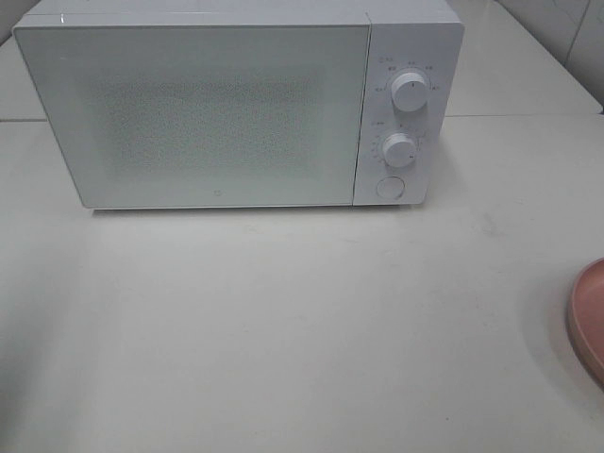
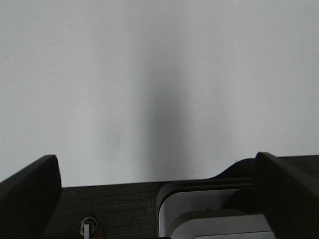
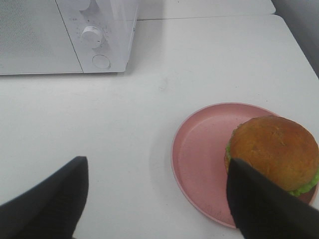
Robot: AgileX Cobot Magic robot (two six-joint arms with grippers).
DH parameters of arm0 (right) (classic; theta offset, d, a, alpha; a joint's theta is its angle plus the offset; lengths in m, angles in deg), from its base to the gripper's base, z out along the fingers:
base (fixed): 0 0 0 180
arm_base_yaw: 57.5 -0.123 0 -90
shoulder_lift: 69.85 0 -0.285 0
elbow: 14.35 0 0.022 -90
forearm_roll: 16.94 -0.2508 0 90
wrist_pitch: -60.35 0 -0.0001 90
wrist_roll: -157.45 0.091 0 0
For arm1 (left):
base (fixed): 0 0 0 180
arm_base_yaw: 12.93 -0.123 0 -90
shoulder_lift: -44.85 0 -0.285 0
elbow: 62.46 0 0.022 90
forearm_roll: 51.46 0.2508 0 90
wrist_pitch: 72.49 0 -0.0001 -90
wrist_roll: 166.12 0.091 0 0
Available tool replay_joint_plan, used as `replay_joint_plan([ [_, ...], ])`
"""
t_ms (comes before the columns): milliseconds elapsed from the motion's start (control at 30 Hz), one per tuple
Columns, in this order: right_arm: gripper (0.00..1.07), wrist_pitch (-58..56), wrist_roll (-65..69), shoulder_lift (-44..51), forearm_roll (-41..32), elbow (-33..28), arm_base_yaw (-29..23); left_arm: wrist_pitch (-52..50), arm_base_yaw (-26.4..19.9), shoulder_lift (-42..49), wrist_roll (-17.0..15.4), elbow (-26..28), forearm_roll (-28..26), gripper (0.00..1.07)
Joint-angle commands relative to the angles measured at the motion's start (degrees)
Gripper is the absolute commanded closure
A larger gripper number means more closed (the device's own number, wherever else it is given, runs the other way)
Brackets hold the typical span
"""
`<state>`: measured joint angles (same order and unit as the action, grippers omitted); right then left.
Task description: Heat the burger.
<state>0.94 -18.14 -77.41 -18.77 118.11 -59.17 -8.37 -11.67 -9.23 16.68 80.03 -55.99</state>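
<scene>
The burger (image 3: 274, 152), with its golden-brown bun and a green lettuce edge, sits on a round pink plate (image 3: 199, 159) in the right wrist view. My right gripper (image 3: 156, 168) hangs open above the table beside the plate, nothing between its fingers; one dark finger (image 3: 259, 204) overlaps the burger's near side in the picture. In the high view only the plate's rim (image 1: 590, 321) shows at the right edge; the burger and both grippers are out of that view. My left gripper (image 2: 155, 159) is open over bare white surface.
A white microwave (image 1: 226, 104) stands at the back of the table with its door (image 1: 189, 113) closed. Two knobs (image 1: 411, 90) and a round button (image 1: 389, 187) sit on its right panel. The microwave (image 3: 70, 35) also shows in the right wrist view.
</scene>
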Motion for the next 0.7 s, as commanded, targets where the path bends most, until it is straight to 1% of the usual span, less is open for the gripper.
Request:
replay_joint_plan([
  [33, 0.32, 0.34, -0.23, 1.49, 0.17, -0.11, 0.40, -0.63, -0.23, 5.73, -0.34, -4.76, 0.63, 0.08],
  [67, 0.32, 0.34, -0.23, 1.49, 0.17, -0.11, 0.40, -0.63, -0.23, 5.73, -0.34, -4.76, 0.63, 0.08],
  [133, 0.32, 0.34, -0.23, 1.49, 0.17, -0.11, 0.40, -2.64, -0.23, 12.32, -0.92, -9.57, 1.15, 0.08],
  [167, 0.32, 0.34, -0.23, 1.49, 0.17, -0.11, 0.40, -2.64, -0.23, 12.32, -0.92, -9.57, 1.15, 0.08],
  [233, 0.32, 0.34, -0.23, 1.49, 0.17, -0.11, 0.40, -4.58, -0.23, 16.10, -1.72, -11.17, 1.38, 0.08],
  [267, 0.32, 0.34, -0.23, 1.49, 0.17, -0.11, 0.40, -4.58, -0.23, 16.10, -1.72, -11.17, 1.38, 0.08],
  [333, 0.32, 0.34, -0.23, 1.49, 0.11, -0.11, 0.40, -4.58, -0.23, 22.29, -1.83, -11.00, 1.72, 0.08],
  [367, 0.32, 0.34, -0.23, 1.49, 0.11, -0.11, 0.40, -4.58, -0.23, 22.29, -1.83, -11.00, 1.72, 0.08],
  [433, 0.32, 0.34, -0.23, 1.49, 0.11, -0.11, 0.40, -4.58, -0.17, 26.01, -1.72, -11.00, 1.66, 0.08],
  [500, 0.32, 0.34, -0.23, 1.49, 0.11, -0.11, 0.40, -4.58, -0.17, 27.50, -1.60, -11.00, 1.66, 0.08],
  [533, 0.32, 0.34, -0.23, 1.49, 0.11, -0.11, 0.40, -4.58, -0.17, 30.37, -1.60, -11.00, 1.49, 0.08],
  [567, 0.32, 0.34, -0.23, 1.49, 0.11, -0.11, 0.40, -4.58, -0.17, 30.37, -1.60, -11.00, 1.49, 0.08],
  [633, 0.32, 0.34, -0.23, 1.49, 0.11, -0.11, 0.40, -4.64, -0.17, 34.21, -1.60, -11.00, 0.80, 0.08],
  [700, 0.32, 0.34, -0.23, 1.49, 0.11, -0.11, 0.40, -4.64, -0.17, 35.41, -1.60, -11.00, 0.74, 0.08],
])
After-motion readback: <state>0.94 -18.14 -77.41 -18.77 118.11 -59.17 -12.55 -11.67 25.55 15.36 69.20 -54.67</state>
